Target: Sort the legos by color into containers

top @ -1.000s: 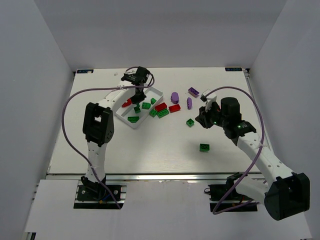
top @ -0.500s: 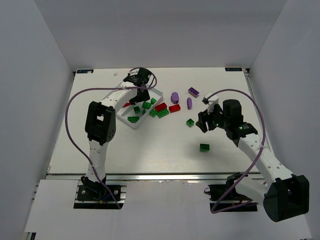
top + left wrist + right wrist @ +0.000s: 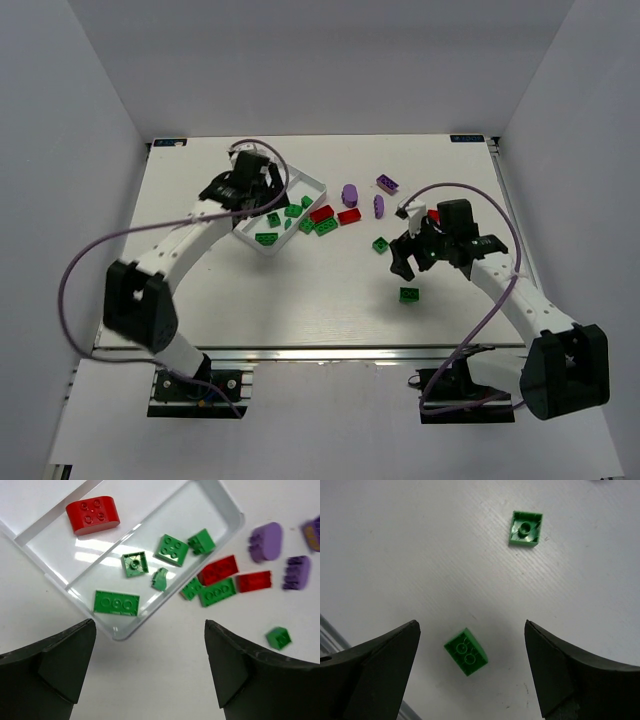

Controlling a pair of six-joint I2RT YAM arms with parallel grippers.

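The white tray holds a red lego in its middle compartment and several green legos in the nearest one. My left gripper hangs open and empty above the table just short of the tray's corner; in the top view the left gripper is over the tray's left side. Red, green and purple legos lie loose to the right of the tray. My right gripper is open, and a green lego lies on the table between its fingers, untouched.
A second green lego lies upside down beyond the right gripper. The purple legos lie at the back right. White walls stand round the table on three sides.
Both grippers have opened. The left arm has risen and turned. The right gripper has moved nearer, over a green lego.
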